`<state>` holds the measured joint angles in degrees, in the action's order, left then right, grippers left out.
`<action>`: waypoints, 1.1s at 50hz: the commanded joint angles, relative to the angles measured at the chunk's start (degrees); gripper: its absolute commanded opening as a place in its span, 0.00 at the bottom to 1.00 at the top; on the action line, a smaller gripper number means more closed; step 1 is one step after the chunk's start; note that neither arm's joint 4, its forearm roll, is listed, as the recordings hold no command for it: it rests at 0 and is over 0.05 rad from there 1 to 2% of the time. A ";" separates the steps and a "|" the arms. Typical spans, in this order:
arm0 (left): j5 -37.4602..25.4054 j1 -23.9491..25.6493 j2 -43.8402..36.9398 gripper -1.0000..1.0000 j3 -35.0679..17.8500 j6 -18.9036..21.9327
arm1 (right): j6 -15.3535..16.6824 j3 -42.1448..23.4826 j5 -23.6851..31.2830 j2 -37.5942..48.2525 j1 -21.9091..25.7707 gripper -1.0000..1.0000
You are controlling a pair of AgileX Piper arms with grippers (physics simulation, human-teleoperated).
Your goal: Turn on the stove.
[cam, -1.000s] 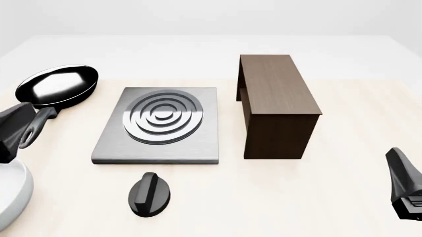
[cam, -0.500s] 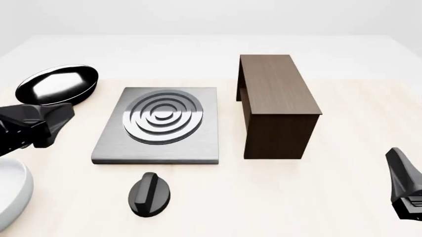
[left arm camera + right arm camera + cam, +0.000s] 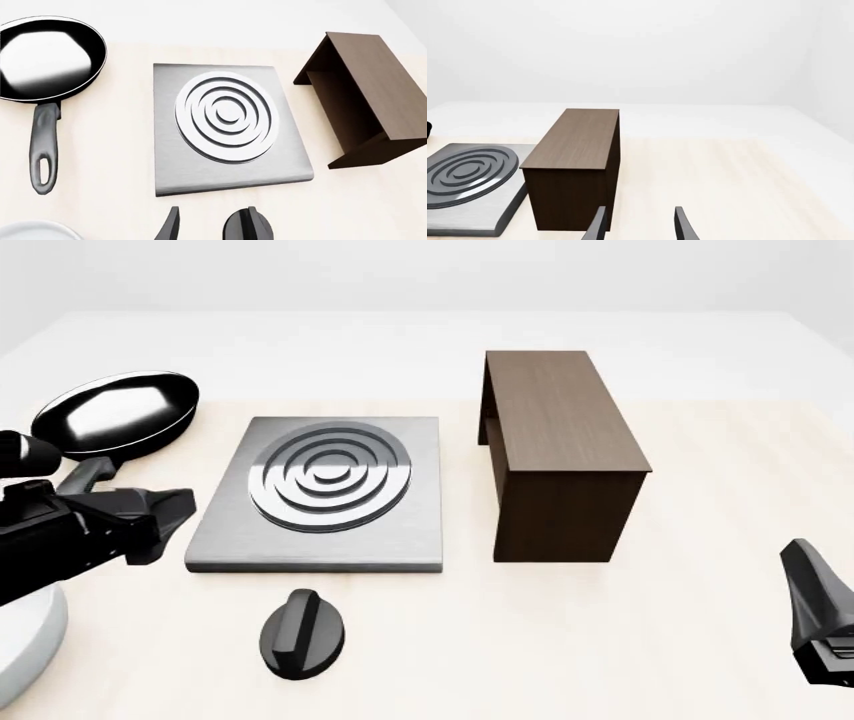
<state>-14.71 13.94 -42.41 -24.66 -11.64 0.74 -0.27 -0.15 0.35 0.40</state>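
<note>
The stove (image 3: 320, 495) is a flat grey slab with shiny burner rings, lying left of the table's middle. Its black knob (image 3: 303, 633) with a raised ridge lies on the table just in front of the slab. My left gripper (image 3: 167, 510) hovers at the slab's left edge, behind and to the left of the knob, open and holding nothing. In the left wrist view the stove (image 3: 227, 125) fills the middle. The knob (image 3: 248, 227) shows at the picture's edge beside my left gripper (image 3: 210, 230). My right gripper (image 3: 801, 565) stays at the far right, open (image 3: 637, 225) and empty.
A shiny black frying pan (image 3: 118, 412) lies behind the left gripper, handle toward me. A tall dark brown cabinet (image 3: 561, 450) stands right of the stove. A white dish's rim (image 3: 34, 640) shows at the front left corner.
My left gripper has swung rightward from the pan's handle to the stove's left edge, uncovering the handle. The right gripper, knob, stove and pan have not moved.
</note>
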 commanded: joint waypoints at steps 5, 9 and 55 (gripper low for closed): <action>8.35 2.71 -7.40 1.00 7.26 -1.73 | 0.01 0.00 0.00 0.00 0.01 1.00; 9.84 3.65 -8.52 1.00 8.91 -2.63 | 0.02 0.00 0.00 0.00 0.01 1.00; 23.51 8.14 -21.34 1.00 17.22 -8.58 | 0.02 0.00 0.00 -0.01 0.02 1.00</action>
<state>5.30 20.51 -60.16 -8.83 -18.70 0.78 -0.27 -0.16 0.34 0.43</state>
